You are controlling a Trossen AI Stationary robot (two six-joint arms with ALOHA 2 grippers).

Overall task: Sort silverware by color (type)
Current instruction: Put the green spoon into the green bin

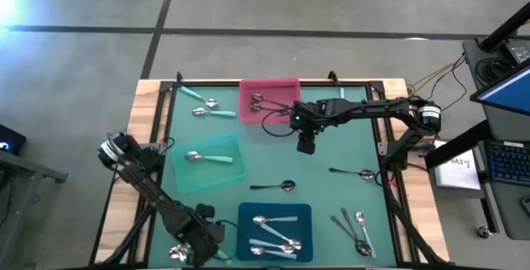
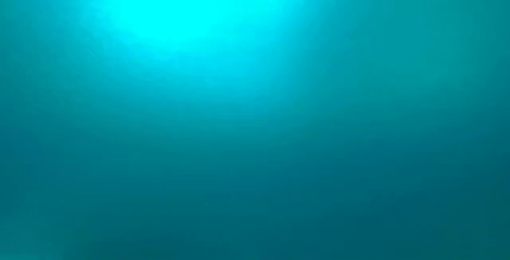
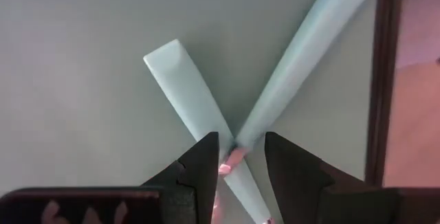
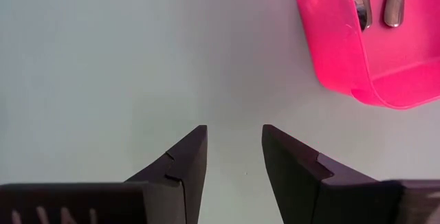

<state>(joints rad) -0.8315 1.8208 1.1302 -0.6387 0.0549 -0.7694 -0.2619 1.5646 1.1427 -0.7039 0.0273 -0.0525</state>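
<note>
Mint-green, thin and stiff, the two crossed spoon handles [image 3: 206, 107] at the counter's [image 1: 331, 150] front-left corner look light but slippery, so the left hand [image 3: 236, 157], fingers parted astride one handle, should pinch mid-handle, while the right hand [image 4: 234, 152] hovers open beside the pink tray [image 4: 344, 52].

Looking at a smooth, matt green table surface [image 1: 331, 150] framed in pale bare wood [image 1: 147, 104]. Catching glare off a glossy pink plastic square tray [image 4: 337, 52], holding polished dark metal spoons [image 4: 393, 3]. Seeing two matt mint-green plastic spoon handles [image 3: 185, 90] crossing between matt black fingers [image 3: 206, 165] of the left gripper [image 3: 237, 162]. Gleaming shiny metal spoon bowls [image 1: 277, 241] in the blue plastic tray [image 1: 302, 214].
</note>
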